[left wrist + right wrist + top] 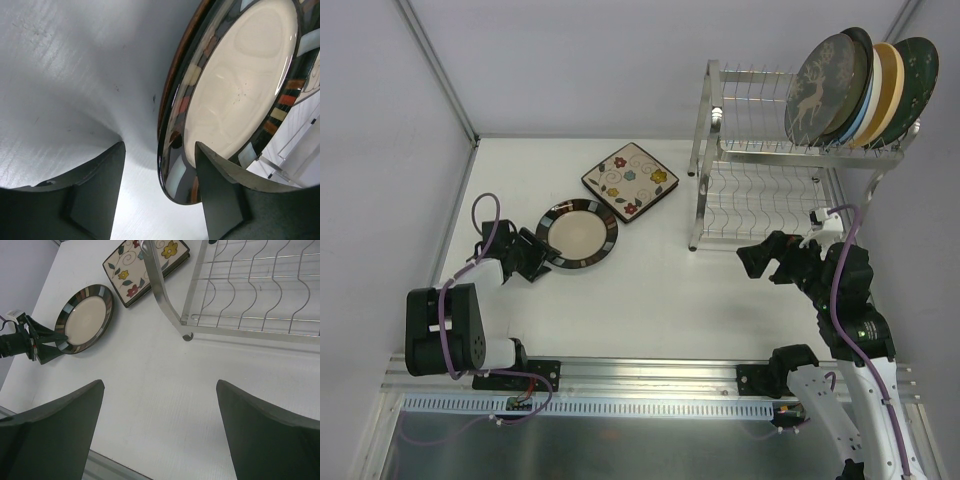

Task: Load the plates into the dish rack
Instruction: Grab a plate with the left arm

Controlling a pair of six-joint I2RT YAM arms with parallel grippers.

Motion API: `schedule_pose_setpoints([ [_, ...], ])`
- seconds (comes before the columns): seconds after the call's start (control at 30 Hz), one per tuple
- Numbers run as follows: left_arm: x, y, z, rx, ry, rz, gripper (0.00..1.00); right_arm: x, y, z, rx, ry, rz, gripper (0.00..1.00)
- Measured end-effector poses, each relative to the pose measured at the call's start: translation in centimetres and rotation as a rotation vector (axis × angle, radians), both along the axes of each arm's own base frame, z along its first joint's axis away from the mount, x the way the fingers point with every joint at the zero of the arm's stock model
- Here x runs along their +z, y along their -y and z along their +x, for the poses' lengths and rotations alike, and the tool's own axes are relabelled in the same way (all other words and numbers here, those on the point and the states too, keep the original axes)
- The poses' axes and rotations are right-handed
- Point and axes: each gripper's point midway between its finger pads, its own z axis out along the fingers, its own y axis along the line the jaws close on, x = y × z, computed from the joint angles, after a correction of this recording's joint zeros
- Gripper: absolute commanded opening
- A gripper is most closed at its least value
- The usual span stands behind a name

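Note:
A round plate [578, 234] with a dark striped rim and cream middle lies on the white table, left of centre. My left gripper [535, 255] is open at its near-left edge. In the left wrist view the plate's rim [172, 165] sits between the fingers of the gripper [159, 145]: one finger reaches over the cream inside, the other stands off the rim with table showing between. A square cream floral plate [631, 181] lies behind the round one. Several plates [860, 90] stand upright in the dish rack's [770, 200] upper shelf. My right gripper [765, 262] hangs open and empty before the rack.
The right wrist view shows the rack's bare lower wire shelf [240, 290], its corner post [160, 295], the round plate [86, 319], the floral plate [145, 267] and the left gripper [42, 347]. Grey walls close the table at the left and back.

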Motion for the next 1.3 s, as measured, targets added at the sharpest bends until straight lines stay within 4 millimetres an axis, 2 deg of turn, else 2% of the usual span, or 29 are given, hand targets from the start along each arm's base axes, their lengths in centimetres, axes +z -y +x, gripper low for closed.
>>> schedule_pose_setpoints([
  [0.07, -0.1, -0.2, 0.0, 0.007, -0.002, 0.009, 0.53, 0.0, 0.0, 0.0, 0.0, 0.0, 0.0, 1.0],
  [0.17, -0.2, -0.3, 0.0, 0.012, -0.005, 0.015, 0.39, 0.0, 0.0, 0.0, 0.0, 0.0, 0.0, 1.0],
  [0.2, -0.1, -0.3, 0.1, 0.013, 0.0, 0.015, 0.31, 0.0, 0.0, 0.0, 0.0, 0.0, 0.0, 1.0],
  [0.33, 0.5, 0.0, 0.7, 0.0, 0.021, 0.018, 0.19, 0.0, 0.0, 0.0, 0.0, 0.0, 0.0, 0.99],
  [0.43, 0.6, 0.0, 0.8, 0.004, 0.023, 0.015, 0.14, 0.0, 0.0, 0.0, 0.0, 0.0, 0.0, 1.0],
  [0.77, 1.4, -0.3, 0.0, 0.013, 0.024, 0.035, 0.08, 0.0, 0.0, 0.0, 0.0, -0.001, 0.002, 1.0],
  [1.07, 1.7, -0.3, -0.9, 0.013, 0.004, 0.04, 0.06, 0.0, -0.1, -0.1, 0.004, -0.002, 0.005, 1.0],
  [1.17, 1.6, -0.2, -0.9, 0.013, 0.002, 0.039, 0.02, 0.0, -0.2, -0.1, 0.005, -0.007, 0.011, 0.99],
  [1.3, 1.5, 0.4, -1.0, -0.001, -0.003, 0.045, 0.03, -0.5, -0.3, -0.1, 0.009, -0.019, 0.014, 1.0],
])
